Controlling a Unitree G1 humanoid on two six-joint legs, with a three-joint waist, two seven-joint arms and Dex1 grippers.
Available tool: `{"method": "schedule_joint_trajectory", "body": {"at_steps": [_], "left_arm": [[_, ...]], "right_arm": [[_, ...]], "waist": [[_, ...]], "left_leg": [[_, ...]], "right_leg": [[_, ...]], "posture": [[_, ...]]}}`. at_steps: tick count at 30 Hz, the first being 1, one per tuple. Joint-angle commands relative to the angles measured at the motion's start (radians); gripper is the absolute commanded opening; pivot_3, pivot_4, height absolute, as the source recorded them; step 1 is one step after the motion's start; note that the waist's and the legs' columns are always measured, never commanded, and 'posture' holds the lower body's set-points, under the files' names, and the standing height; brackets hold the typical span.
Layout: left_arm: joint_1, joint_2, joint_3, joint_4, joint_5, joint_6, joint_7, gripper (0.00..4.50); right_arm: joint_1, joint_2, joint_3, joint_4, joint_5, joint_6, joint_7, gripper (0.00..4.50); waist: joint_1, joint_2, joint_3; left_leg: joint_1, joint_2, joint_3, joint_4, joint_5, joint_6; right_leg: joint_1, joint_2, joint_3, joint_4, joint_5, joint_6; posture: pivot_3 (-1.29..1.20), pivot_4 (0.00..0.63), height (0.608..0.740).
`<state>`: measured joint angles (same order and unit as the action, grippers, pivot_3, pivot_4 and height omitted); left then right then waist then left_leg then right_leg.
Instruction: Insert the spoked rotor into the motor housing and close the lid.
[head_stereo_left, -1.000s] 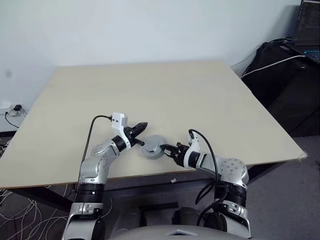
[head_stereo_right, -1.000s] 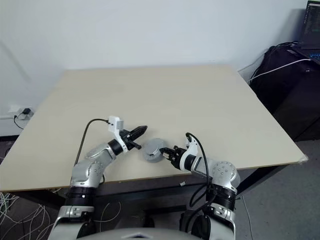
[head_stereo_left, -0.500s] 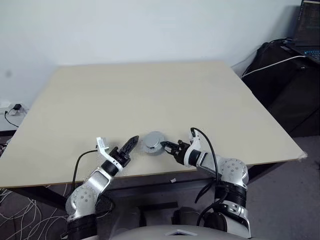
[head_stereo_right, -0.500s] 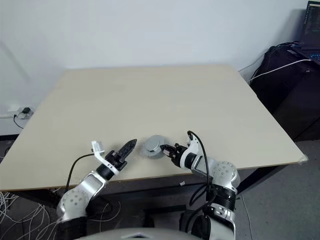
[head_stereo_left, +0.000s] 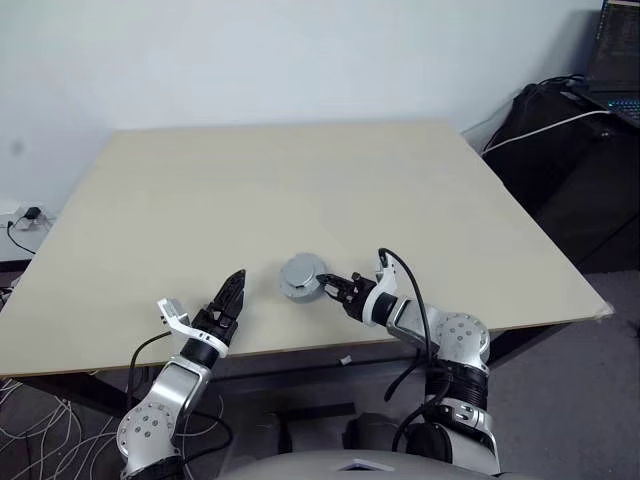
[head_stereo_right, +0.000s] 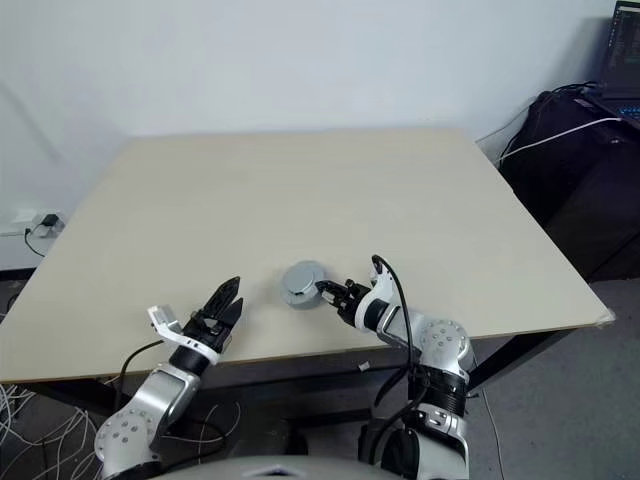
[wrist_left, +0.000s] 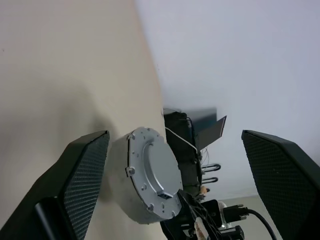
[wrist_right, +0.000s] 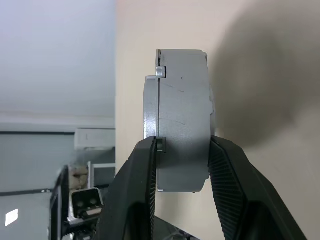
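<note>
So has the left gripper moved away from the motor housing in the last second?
Yes. The left gripper has pulled back toward the table's near edge, away from the motor housing.

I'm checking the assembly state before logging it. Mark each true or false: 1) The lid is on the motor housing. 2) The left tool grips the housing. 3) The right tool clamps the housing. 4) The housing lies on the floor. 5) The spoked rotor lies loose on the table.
1) True: the lid sits on the motor housing.
2) False: the left tool is open, apart from it.
3) True: the right tool grips its sides.
4) False: it is over the table.
5) False: no rotor lies there.
</note>
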<state>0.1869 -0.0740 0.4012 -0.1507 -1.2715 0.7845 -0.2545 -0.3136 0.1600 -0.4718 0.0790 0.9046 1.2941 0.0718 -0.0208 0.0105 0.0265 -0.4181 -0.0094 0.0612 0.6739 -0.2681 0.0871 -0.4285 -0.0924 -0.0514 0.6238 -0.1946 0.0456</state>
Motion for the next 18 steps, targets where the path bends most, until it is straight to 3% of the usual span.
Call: {"method": "schedule_joint_trajectory", "body": {"at_steps": [1, 10, 18], "left_arm": [[0.014, -0.038, -0.036, -0.026, -0.076, 0.023, 0.001, 4.47], [0.051, -0.012, -0.077, 0.003, -0.138, 0.050, 0.032, 4.47], [0.022, 0.001, -0.074, 0.071, -0.107, 0.011, -0.013, 4.47]], "right_arm": [[-0.065, 0.088, 0.001, -0.026, 0.096, -0.034, 0.003, 1.22], [-0.052, 0.094, 0.062, -0.058, 0.206, -0.039, -0.033, 1.22], [-0.018, 0.088, 0.128, -0.067, 0.270, -0.028, -0.065, 1.22]], "waist": [[-0.001, 0.000, 0.000], [-0.004, 0.000, 0.001], [-0.003, 0.000, 0.001]], "left_leg": [[0.000, 0.000, 0.000, 0.000, 0.000, 0.000], [0.000, 0.000, 0.000, 0.000, 0.000, 0.000], [0.000, 0.000, 0.000, 0.000, 0.000, 0.000]], "right_leg": [[0.000, 0.000, 0.000, 0.000, 0.000, 0.000], [0.000, 0.000, 0.000, 0.000, 0.000, 0.000], [0.000, -0.001, 0.000, 0.000, 0.000, 0.000]], "posture": [[0.00, 0.000, 0.740], [0.00, 0.000, 0.740], [0.00, 0.000, 0.740]]}}
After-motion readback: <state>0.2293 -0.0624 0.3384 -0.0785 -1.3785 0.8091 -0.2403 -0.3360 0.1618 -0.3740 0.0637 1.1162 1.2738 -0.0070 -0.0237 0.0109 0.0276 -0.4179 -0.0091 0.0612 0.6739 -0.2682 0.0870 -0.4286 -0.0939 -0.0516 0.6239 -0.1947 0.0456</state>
